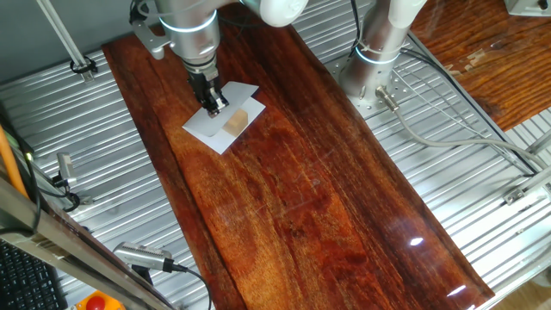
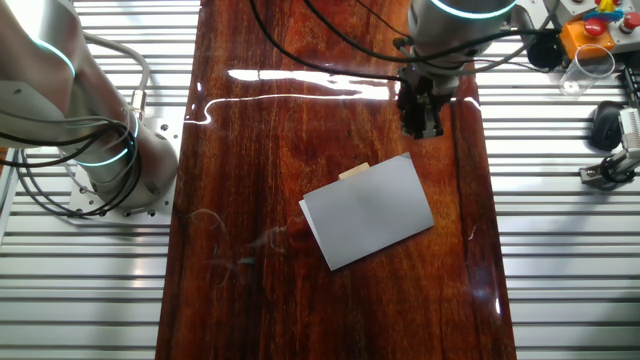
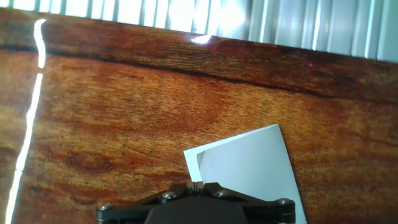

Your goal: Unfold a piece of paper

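Note:
The piece of paper [image 1: 203, 129] is a white folded sheet on the dark wooden board [image 1: 301, 198], near its far end. My gripper [image 1: 213, 108] points down at the sheet's edge with its fingers closed. In the hand view the gripper [image 3: 199, 182] is shut with a thin white edge of the paper [image 3: 249, 162] pinched between the fingers. In the other fixed view the paper [image 2: 368, 212] looks grey, with the gripper [image 2: 421, 128] at its far right corner. A small tan block [image 1: 235, 121] rests on the paper; its top [image 2: 353, 171] peeks from behind the sheet.
A second arm's base [image 1: 379, 52] stands beside the board on the ribbed metal table, also in the other fixed view [image 2: 100, 160], with cables [image 1: 456, 138] trailing. An orange button box [image 2: 590, 35] and a clear cup [image 2: 585, 65] sit at one corner.

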Robot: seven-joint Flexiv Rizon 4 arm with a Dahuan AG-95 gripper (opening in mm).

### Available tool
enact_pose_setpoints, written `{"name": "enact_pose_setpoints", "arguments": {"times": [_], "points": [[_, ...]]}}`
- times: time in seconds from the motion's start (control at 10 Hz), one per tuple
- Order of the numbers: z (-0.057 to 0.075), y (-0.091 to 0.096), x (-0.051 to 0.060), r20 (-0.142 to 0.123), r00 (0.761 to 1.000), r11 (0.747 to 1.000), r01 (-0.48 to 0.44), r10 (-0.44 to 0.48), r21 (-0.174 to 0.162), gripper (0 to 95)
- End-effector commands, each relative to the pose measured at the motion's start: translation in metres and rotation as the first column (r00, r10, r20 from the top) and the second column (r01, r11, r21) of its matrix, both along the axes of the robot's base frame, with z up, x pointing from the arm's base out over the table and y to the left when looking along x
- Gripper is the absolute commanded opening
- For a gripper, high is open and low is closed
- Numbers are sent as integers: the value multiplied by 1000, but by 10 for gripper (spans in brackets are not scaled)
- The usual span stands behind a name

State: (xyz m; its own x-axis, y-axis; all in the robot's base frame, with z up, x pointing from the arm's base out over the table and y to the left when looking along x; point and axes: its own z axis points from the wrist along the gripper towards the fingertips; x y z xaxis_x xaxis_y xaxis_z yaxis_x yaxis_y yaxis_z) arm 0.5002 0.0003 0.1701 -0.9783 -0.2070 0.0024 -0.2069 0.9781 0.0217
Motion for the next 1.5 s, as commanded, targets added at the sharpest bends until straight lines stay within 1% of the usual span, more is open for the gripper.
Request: {"name": "enact_pose_setpoints", "arguments": {"times": [0.1,0.3,0.7,0.9,1.2,1.5], "points": [[0,0,0,4,993,993,-121,121,6,0],[0,0,0,10,988,988,-154,154,14,0],[0,0,0,10,990,989,-144,144,18,0],[0,0,0,14,990,989,-142,141,31,0],[0,0,0,0,994,994,-107,107,18,0],[0,0,0,0,995,995,-102,102,20,0]]}}
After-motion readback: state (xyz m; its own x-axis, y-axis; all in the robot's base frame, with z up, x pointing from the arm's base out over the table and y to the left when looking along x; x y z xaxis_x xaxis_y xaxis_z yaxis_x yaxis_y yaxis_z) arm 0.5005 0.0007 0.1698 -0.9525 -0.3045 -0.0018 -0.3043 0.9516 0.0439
